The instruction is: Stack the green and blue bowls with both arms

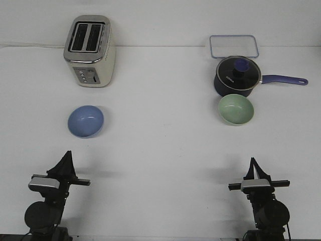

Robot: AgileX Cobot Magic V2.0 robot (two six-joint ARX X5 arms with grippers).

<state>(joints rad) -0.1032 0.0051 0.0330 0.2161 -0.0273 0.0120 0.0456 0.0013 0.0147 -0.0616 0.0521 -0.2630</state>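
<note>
We start at our left gripper point(66, 159), which sits low at the near edge of the white table point(160, 150); its dark fingers come together into a single point, and from this angle we cannot tell whether they are pressed shut or slightly parted, though nothing is held between them. Our right gripper point(255, 166) sits in a matching spot on the other side, its fingers likewise narrowing to a tip, empty, and its state is just as hard to read. Ahead of our left gripper, well apart from it, the blue bowl point(86, 121) rests upright on the table with its opening facing up. Behind that bowl stands a cream toaster point(90, 51) with two slots. On the right side, the green bowl point(235, 109) sits upright too, well ahead of our right gripper. Just behind it, touching or nearly so, is a dark navy saucepan point(236, 78) with a glass lid and a blue handle pointing right. Beyond the pan lies a clear rectangular container point(234, 46) with a blue rim.
</note>
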